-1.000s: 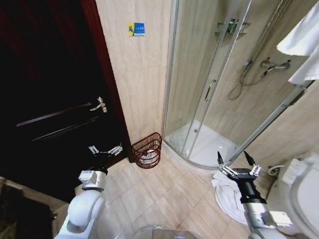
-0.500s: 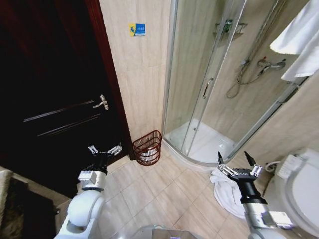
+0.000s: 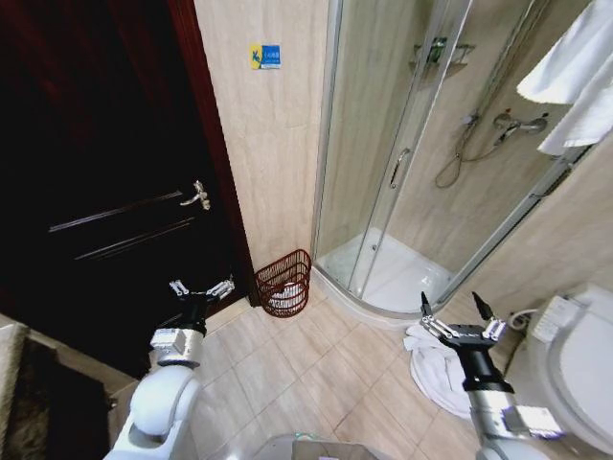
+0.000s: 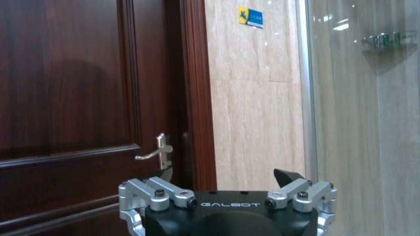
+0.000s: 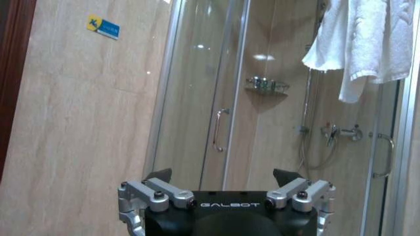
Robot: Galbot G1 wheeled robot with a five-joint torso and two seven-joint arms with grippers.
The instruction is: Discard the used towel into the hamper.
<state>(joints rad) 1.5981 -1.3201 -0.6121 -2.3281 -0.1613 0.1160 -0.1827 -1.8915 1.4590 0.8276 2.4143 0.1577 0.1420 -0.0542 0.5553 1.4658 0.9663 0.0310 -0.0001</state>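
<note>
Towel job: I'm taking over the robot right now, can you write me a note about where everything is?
Left pincer: open, empty, held up near the door.
Right pincer: open, empty, held over the towel.
Towel: crumpled on the floor by the shower edge, beside the toilet.
Hamper: on the floor against the wall between door and shower, something white already inside.
Done: nothing grabbed.
Left: pick up the towel, drop it in the hamper.
</note>
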